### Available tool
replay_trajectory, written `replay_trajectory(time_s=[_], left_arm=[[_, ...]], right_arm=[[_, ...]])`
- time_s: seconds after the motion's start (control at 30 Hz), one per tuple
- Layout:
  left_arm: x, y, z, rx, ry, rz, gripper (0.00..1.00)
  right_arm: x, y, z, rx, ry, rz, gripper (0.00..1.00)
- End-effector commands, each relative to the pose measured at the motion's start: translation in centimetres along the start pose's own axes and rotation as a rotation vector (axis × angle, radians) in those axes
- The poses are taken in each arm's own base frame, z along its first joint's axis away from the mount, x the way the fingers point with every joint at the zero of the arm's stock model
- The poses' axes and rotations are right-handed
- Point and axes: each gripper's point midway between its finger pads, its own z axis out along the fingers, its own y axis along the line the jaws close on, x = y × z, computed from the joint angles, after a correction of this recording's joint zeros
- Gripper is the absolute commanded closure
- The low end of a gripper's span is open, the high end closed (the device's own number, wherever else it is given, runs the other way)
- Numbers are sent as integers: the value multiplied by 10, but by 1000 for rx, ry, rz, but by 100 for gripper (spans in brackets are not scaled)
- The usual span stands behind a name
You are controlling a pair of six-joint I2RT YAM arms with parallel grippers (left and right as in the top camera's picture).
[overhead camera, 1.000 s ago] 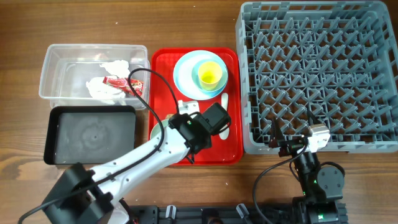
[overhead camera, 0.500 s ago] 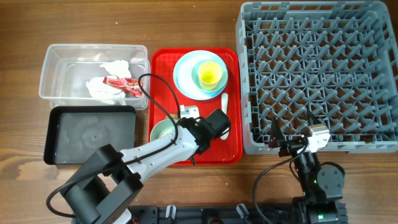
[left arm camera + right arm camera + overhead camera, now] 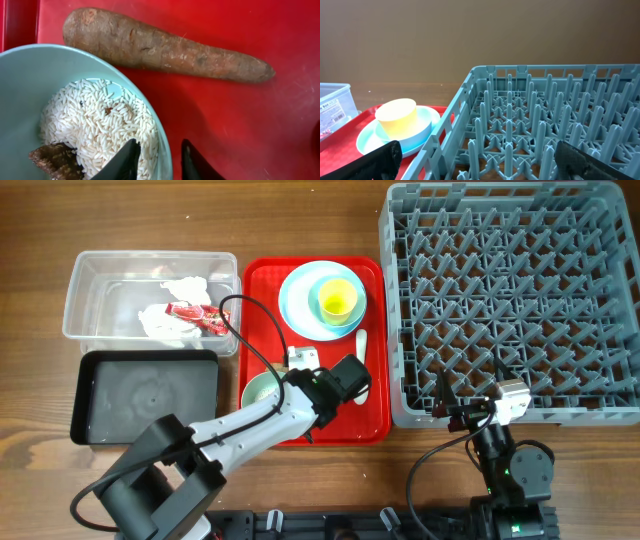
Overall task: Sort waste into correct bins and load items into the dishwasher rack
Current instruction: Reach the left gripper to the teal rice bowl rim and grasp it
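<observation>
The mint-green bowl sits on the red tray's front left and holds white rice grains and a dark brown scrap. My left gripper is closing and straddles the bowl's right rim, one finger on the rice and one outside. A carrot lies on the tray beside the bowl. The yellow cup stands in the pale blue bowl on the pale blue plate. The white spoon lies by the plate. My right gripper is open at the dishwasher rack's front edge.
The clear tub at the left holds crumpled napkins and a red wrapper. The black tray lies in front of it. The flat red tray lies between the bins and the rack.
My left gripper has lowered and shifted over the mint-green bowl's rim, uncovering more of the bowl. In the last half second it has barely moved. The right arm has not moved.
</observation>
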Motion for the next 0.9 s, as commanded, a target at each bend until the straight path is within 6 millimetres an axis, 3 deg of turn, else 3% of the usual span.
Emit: replay_trajectory(time_s=[0.0, 0.13, 0.27, 0.43, 0.73, 0.87], left_arm=[[-5, 2, -5, 1, -31, -1, 73], [-7, 3, -5, -6, -43, -1, 78], [-6, 4, -5, -10, -41, 1, 95], [-1, 10, -5, -32, -15, 24, 93], [12, -4, -17, 39, 97, 207, 96], [7, -8, -29, 53, 104, 232, 96]], right_arm=[[-2, -3, 0, 13, -11, -9, 0], [-2, -2, 0, 13, -11, -9, 0], [-2, -3, 0, 13, -11, -9, 0], [-2, -3, 0, 13, -11, -9, 0], [-2, -3, 0, 13, -11, -9, 0], [-2, -3, 0, 13, -11, -9, 0]])
